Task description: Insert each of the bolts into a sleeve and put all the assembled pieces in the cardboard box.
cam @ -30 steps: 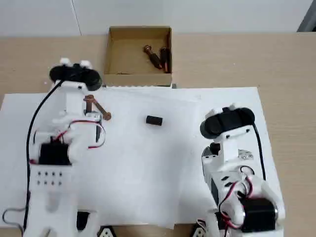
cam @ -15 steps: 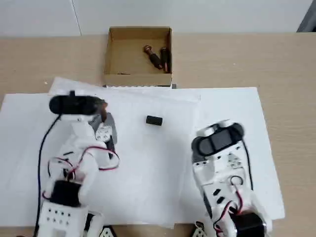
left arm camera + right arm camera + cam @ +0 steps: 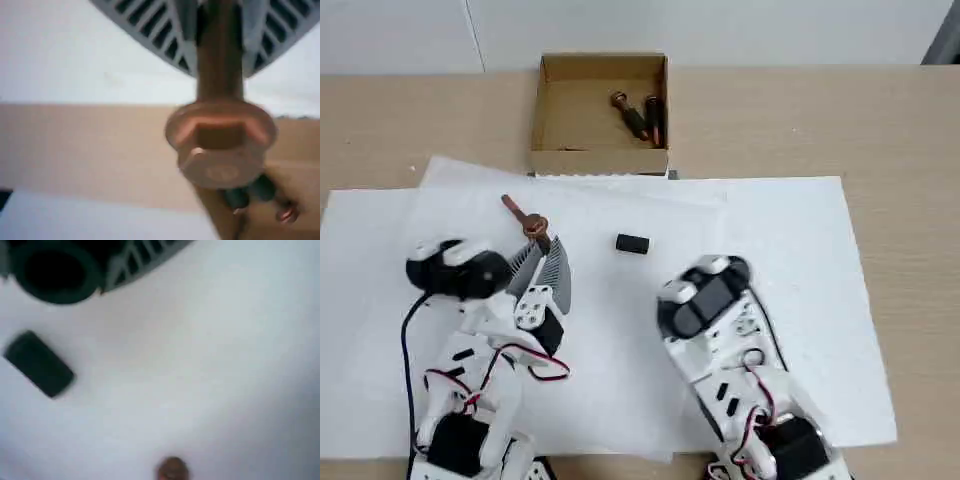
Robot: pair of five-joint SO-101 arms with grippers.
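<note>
Copper bolt (image 3: 220, 145) is clamped by its shaft in the left gripper (image 3: 219, 55), well apart from the box (image 3: 600, 160); the right gripper (image 3: 60, 280) pinches 1 sleeve (image 3: 50, 270), also well apart from it. Risk: skewed axes could jam the bolt at the bore or knock it loose. No writing legible.
</note>
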